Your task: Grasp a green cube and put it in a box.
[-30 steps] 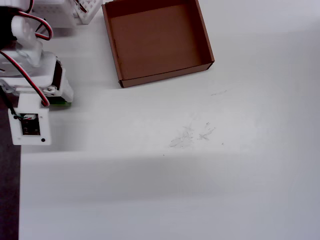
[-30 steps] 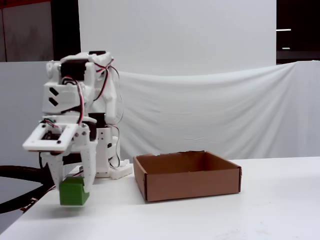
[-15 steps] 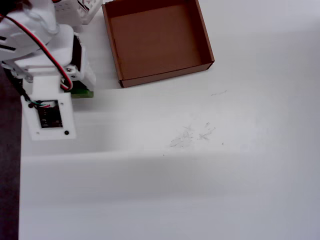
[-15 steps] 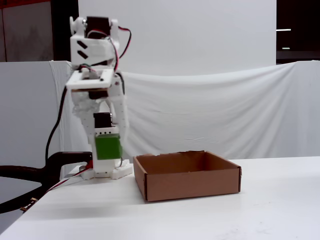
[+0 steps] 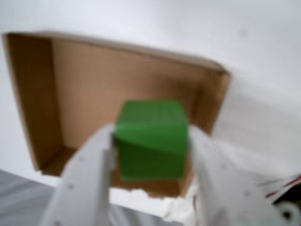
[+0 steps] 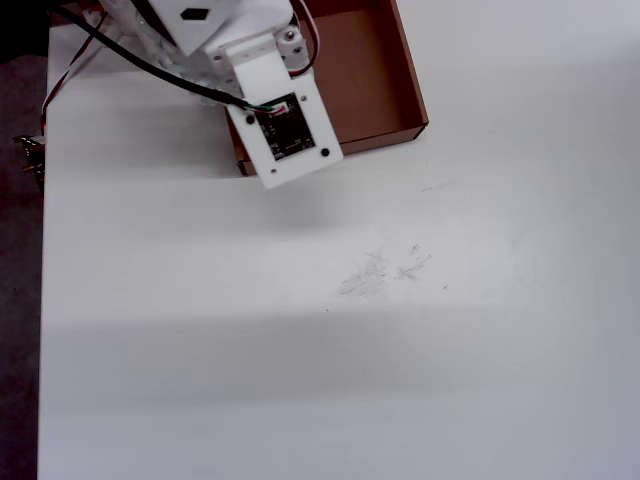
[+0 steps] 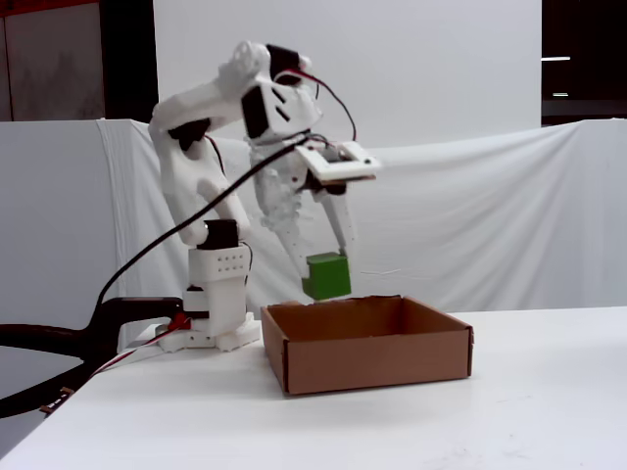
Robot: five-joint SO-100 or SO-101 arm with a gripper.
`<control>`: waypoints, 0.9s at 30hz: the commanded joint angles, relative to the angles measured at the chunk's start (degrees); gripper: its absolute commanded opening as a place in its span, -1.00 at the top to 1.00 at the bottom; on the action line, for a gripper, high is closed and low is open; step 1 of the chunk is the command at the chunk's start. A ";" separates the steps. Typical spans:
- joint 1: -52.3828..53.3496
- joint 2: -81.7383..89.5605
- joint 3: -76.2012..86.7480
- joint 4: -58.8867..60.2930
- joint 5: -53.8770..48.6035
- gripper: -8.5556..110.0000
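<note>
The green cube [image 5: 151, 139] is held between the two white fingers of my gripper [image 5: 151, 141], which is shut on it. In the fixed view the cube [image 7: 326, 275] hangs in the gripper [image 7: 328, 279] a little above the brown cardboard box [image 7: 367, 354], over its left part. In the wrist view the box [image 5: 89, 84] lies open below the cube, its floor bare. In the overhead view the arm covers the cube and the box's left side; only the box's right part [image 6: 375, 75] shows.
The box stands on a white table [image 6: 330, 330] with a few scratch marks [image 6: 385, 270] in the middle. The arm's base [image 7: 216, 304] and cables sit left of the box in the fixed view. A white cloth hangs behind.
</note>
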 commanded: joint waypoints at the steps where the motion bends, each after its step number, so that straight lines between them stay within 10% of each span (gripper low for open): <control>1: -5.10 1.32 3.78 -4.57 2.11 0.63; 18: -13.80 -5.36 26.37 -26.19 5.10 0.57; 27: -8.44 -2.11 10.20 -8.26 5.27 0.39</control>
